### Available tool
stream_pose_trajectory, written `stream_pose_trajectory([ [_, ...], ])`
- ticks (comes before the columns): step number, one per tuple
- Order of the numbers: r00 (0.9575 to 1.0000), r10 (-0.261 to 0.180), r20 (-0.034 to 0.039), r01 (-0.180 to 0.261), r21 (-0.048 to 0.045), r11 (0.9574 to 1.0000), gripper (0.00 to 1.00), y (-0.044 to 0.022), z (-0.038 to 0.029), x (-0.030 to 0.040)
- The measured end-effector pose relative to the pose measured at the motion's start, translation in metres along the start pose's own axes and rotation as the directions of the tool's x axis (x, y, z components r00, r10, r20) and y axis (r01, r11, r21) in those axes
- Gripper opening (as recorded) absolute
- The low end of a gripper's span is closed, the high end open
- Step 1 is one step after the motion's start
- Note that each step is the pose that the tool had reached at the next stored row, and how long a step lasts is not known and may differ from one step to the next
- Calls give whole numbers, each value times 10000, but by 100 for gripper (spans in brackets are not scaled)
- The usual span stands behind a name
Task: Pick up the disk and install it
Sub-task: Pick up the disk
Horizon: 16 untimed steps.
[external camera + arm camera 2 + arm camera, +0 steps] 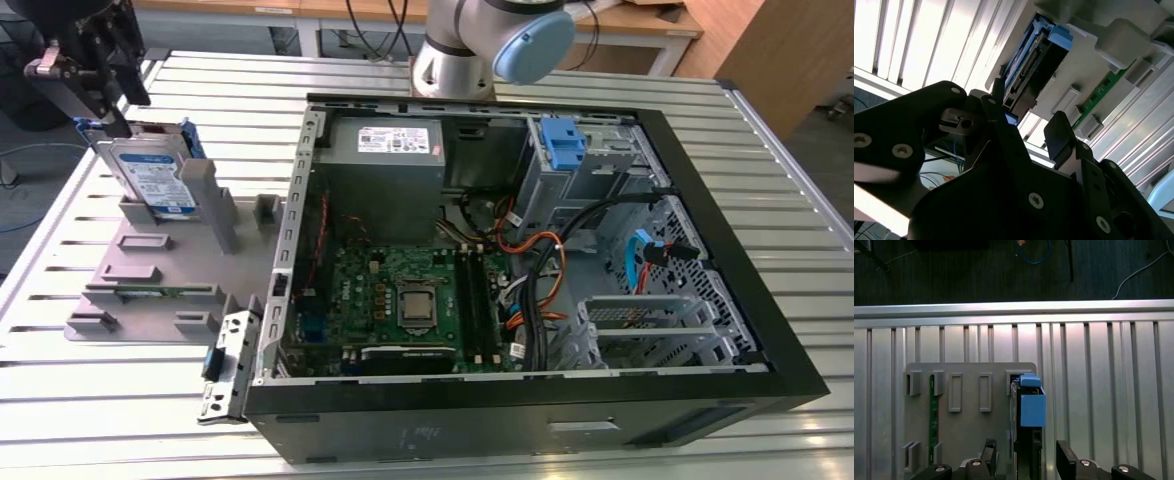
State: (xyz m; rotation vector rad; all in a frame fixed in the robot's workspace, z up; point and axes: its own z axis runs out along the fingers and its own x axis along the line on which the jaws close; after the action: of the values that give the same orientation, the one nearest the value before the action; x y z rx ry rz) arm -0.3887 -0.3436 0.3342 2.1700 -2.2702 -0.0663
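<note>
The exterior view looks down from high and at a slant across the slatted worktop. It takes in the whole open computer case and, near the worktop's edge at the exterior view's left, the grey holder with the disk. The first wrist view faces straight down on that holder and disk, past the fingers, with the floor beyond the worktop's edge. The second wrist view sits closer and tilted, facing the same disk.

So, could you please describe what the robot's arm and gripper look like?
The arm is a smooth silver-grey tube with a rounded light-blue joint cap. The gripper is matte black, built of angular plates fixed by small silver screws, with two flat black fingers.
</note>
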Motion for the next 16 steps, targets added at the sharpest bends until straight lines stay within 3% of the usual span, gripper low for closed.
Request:
stream_pose_trajectory([
  [4,10000,-3,1,3,23,10000,59,7,42,1],
  [16,9999,-102,0,102,59,9999,59,17,261,9],
])
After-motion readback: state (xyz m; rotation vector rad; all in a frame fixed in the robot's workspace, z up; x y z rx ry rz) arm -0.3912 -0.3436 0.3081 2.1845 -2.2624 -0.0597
